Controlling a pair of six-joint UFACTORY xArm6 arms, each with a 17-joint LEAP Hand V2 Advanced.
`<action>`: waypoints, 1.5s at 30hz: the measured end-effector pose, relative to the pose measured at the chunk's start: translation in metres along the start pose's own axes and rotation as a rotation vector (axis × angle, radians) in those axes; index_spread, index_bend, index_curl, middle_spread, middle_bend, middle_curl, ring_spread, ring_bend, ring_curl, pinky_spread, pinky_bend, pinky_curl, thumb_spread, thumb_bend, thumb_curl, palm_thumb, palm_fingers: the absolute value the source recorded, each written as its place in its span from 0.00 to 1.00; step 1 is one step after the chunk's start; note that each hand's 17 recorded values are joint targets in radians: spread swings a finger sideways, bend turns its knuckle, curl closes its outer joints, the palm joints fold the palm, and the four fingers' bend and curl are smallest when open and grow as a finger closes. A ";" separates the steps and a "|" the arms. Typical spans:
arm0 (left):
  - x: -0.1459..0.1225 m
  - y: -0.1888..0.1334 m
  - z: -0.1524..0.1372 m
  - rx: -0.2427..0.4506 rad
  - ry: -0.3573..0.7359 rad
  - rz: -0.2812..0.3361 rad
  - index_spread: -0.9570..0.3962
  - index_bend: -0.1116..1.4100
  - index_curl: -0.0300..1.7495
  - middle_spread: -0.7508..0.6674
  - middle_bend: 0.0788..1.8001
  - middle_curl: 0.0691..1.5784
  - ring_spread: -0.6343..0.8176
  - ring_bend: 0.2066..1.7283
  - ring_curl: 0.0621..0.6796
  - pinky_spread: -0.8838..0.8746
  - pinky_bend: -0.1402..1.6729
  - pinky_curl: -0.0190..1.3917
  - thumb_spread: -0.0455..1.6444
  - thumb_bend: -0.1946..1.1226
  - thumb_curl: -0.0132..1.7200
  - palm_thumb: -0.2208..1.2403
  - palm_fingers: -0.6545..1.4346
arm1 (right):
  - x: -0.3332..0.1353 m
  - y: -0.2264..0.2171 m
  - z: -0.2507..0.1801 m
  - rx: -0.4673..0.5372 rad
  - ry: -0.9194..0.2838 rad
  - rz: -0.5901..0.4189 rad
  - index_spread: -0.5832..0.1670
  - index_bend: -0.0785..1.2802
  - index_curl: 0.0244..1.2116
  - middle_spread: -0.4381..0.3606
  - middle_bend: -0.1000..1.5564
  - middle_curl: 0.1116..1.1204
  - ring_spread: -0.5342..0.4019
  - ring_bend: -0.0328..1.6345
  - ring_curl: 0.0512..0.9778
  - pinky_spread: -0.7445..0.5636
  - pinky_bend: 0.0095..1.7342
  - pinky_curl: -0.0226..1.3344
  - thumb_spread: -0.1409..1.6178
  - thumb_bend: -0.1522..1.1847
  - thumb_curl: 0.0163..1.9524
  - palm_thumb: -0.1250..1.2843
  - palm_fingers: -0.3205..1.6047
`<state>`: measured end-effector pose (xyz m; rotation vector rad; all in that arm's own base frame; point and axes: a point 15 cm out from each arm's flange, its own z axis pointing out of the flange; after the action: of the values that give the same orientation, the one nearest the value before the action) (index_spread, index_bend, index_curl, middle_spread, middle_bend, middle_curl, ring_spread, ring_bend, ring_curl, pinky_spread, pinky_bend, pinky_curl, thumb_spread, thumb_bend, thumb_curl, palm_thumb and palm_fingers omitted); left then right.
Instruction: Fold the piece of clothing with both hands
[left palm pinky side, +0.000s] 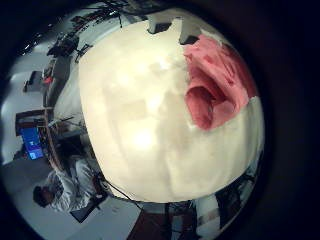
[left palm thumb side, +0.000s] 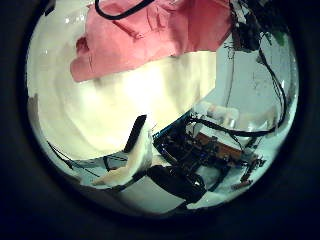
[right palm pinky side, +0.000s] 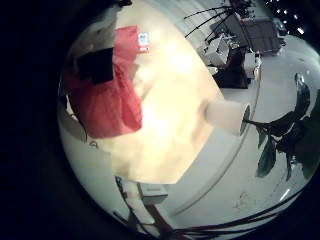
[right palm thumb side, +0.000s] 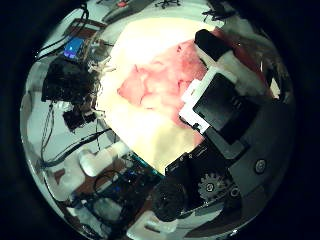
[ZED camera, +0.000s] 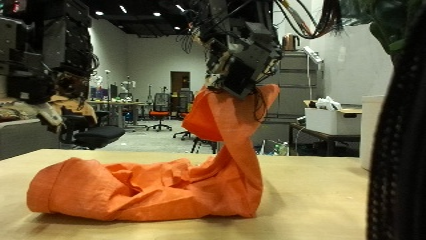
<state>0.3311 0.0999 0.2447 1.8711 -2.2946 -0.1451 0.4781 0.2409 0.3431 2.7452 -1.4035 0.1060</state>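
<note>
An orange piece of clothing (ZED camera: 147, 190) lies bunched on the wooden table (ZED camera: 346, 212). One end of it is lifted high, and a hand (ZED camera: 242, 55) pinches it there from above. The right thumb side palm view shows the cloth (right palm thumb side: 150, 80) close by, with the right hand's fingers (right palm thumb side: 215, 95) curled at it. In the right little finger side palm view the cloth (right palm pinky side: 105, 95) hangs by the palm. The left thumb side palm view shows the cloth (left palm thumb side: 150, 40) and one straight finger (left palm thumb side: 135, 150) away from it.
Bare tabletop stretches beside the cloth towards the table's front edge. A white box (ZED camera: 333, 118) stands on a desk behind the table. A white cylinder (right palm pinky side: 225, 115) stands on the table by its edge in the right little finger side palm view.
</note>
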 end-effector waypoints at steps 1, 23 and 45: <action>0.000 0.003 0.000 0.003 0.001 -0.002 0.79 0.17 0.16 0.76 0.06 0.12 0.80 0.13 0.27 0.79 0.21 0.24 0.70 0.13 0.20 0.41 0.29 | -0.009 -0.006 0.000 0.019 -0.010 -0.003 0.46 0.88 0.65 0.39 0.84 0.67 0.36 0.85 0.67 0.36 0.69 0.61 0.62 0.11 0.51 0.87 0.79; -0.038 0.048 -0.003 0.056 0.010 -0.117 0.78 0.17 0.16 0.75 0.06 0.14 0.79 0.13 0.27 0.78 0.21 0.25 0.68 0.13 0.19 0.37 0.29 | -0.161 -0.084 0.048 0.149 -0.276 -0.056 0.49 0.92 0.60 0.38 0.85 0.65 0.37 0.87 0.63 0.36 0.69 0.60 0.58 0.12 0.56 0.91 0.79; -0.033 0.055 -0.009 0.078 0.003 -0.119 0.77 0.18 0.16 0.74 0.06 0.14 0.79 0.13 0.27 0.78 0.21 0.24 0.69 0.14 0.20 0.39 0.30 | -0.171 -0.090 0.055 0.134 -0.781 -0.039 0.49 0.48 0.46 0.50 0.56 0.44 0.46 0.65 0.41 0.47 0.56 0.48 0.72 0.13 0.49 0.88 0.30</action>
<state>0.2867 0.1437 0.2614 2.0454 -2.2176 -0.0695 0.4533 0.4273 0.2718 3.0637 -1.4914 -1.0067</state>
